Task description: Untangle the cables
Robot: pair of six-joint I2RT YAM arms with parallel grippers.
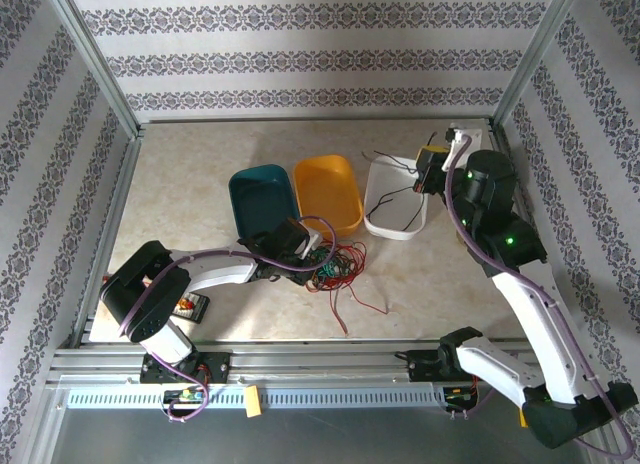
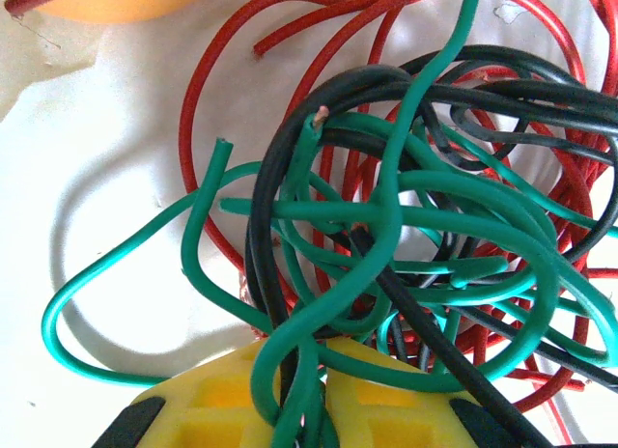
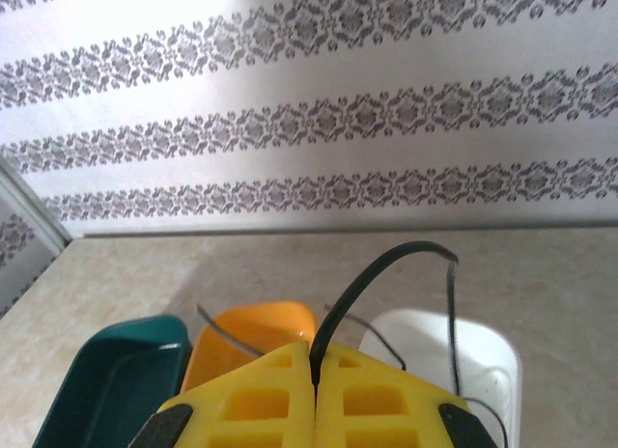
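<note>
You can read no words, numbers or signs here. The cables (image 2: 386, 211) show no print on their skins. The walls (image 1: 300, 59) have stripes of dark flower shapes, not letters.

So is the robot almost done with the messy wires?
Not nearly. Looks done: some black wire is out of the heap, at the white bin. In hand: the right gripper is shut on a black strand above that bin, and the left gripper is shut on a green wire in the heap. Left: the red, green and black heap on the table is one big knot.
</note>
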